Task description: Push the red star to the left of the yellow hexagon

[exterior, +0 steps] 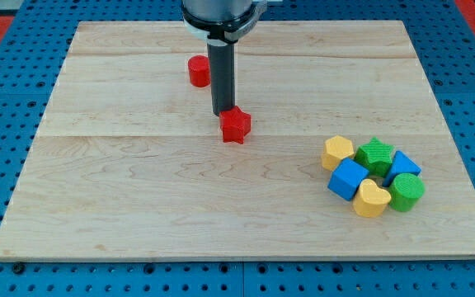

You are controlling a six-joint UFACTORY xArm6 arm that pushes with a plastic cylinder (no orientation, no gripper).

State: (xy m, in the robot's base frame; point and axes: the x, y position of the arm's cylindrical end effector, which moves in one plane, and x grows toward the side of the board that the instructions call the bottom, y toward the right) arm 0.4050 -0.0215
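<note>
The red star [236, 125] lies near the middle of the wooden board [138, 190]. My tip [222, 114] stands right at the star's upper left edge, touching or nearly touching it. The yellow hexagon [337, 153] is at the view's right, at the left end of a cluster of blocks, well to the right of and a little below the star.
A red cylinder [198, 71] stands above and left of my tip. The cluster at the right holds a green star [376, 154], a blue cube [349, 178], a blue block [403, 166], a yellow heart [371, 199] and a green cylinder [406, 191].
</note>
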